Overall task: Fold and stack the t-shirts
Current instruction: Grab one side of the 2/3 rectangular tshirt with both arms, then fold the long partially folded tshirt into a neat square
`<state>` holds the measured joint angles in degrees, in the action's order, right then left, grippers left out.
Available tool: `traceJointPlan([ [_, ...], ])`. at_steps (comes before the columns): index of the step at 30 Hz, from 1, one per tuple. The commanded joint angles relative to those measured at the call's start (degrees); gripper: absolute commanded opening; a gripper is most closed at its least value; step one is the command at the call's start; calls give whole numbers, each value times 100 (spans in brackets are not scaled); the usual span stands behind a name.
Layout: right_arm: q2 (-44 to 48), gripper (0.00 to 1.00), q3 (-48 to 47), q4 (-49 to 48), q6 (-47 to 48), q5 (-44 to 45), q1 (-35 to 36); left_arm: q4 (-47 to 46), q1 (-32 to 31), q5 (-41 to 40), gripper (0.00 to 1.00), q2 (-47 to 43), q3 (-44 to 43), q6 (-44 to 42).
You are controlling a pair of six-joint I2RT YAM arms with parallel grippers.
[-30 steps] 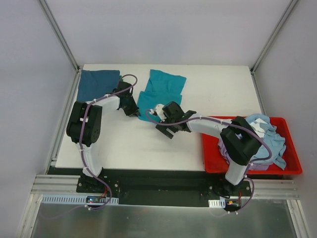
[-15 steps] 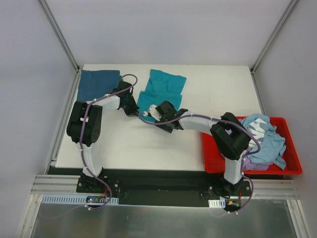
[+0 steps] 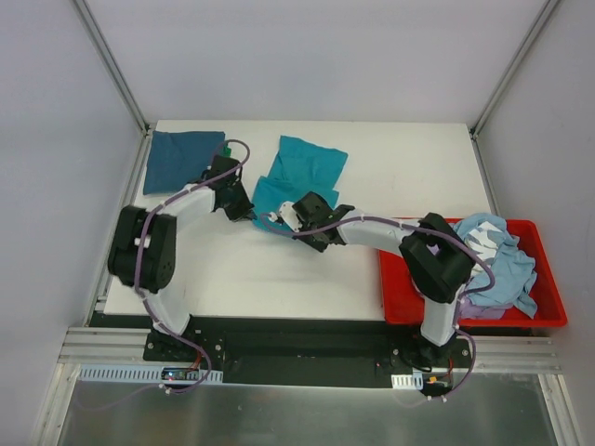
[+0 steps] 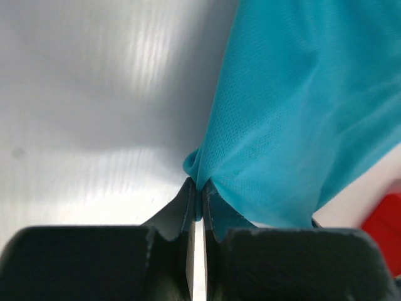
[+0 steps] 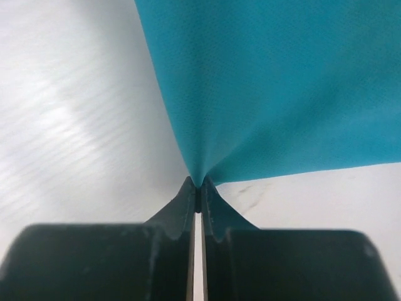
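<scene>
A teal t-shirt (image 3: 302,167) lies partly folded at the back middle of the white table (image 3: 279,269). My left gripper (image 3: 244,206) is shut on its near left corner; the wrist view shows the cloth (image 4: 294,113) pinched between the tips (image 4: 198,188). My right gripper (image 3: 282,221) is shut on the near right corner, where the fabric (image 5: 269,81) runs to a point at the tips (image 5: 198,185). A folded dark blue t-shirt (image 3: 181,158) rests at the back left. More t-shirts, light blue and lilac (image 3: 497,260), are heaped in the red bin (image 3: 400,297).
The red bin stands at the table's right front, under my right arm's elbow. Metal frame posts (image 3: 116,65) rise at the table's back corners. The table's front edge runs just ahead of both arm bases.
My right gripper moved left to the teal shirt's near corner and shut on it. The left arm shifted slightly and the shirt's near edge is drawn up between both grippers.
</scene>
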<state>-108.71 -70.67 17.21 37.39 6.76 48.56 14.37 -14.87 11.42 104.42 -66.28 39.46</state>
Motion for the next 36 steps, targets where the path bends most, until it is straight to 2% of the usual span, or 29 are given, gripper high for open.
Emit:
traceJointPlan([
  [1,990,1,387,230,-924,-1236,250,242,99,-771,0,-1764,825,-53],
  [5,1886,1,852,-7,-1741,-1870,733,504,107,-1080,0,-3056,1520,-88],
  [8,2492,1,994,-200,-2313,-2774,1059,847,107,-1343,0,-4040,1811,-71],
  [12,2889,2,1126,-683,-3183,-4190,1112,1225,107,-1590,0,-5298,2066,-44],
  [15,3092,2,1179,-807,-3562,-4438,1112,1314,107,-1696,0,-6072,2181,-18],
  [18,3128,2,1188,-807,-3904,-4438,1121,1323,107,-1617,0,-6434,2198,35],
  [23,3162,1,1354,-807,-3976,-3851,1060,1314,107,-1643,0,-5987,1944,0],
  [29,3250,1,1548,-834,-4046,-3200,603,1130,107,-1573,0,-4863,1382,9],
  [36,3154,1,1495,-834,-4116,-3190,-108,866,107,-1660,0,-3825,846,35],
])
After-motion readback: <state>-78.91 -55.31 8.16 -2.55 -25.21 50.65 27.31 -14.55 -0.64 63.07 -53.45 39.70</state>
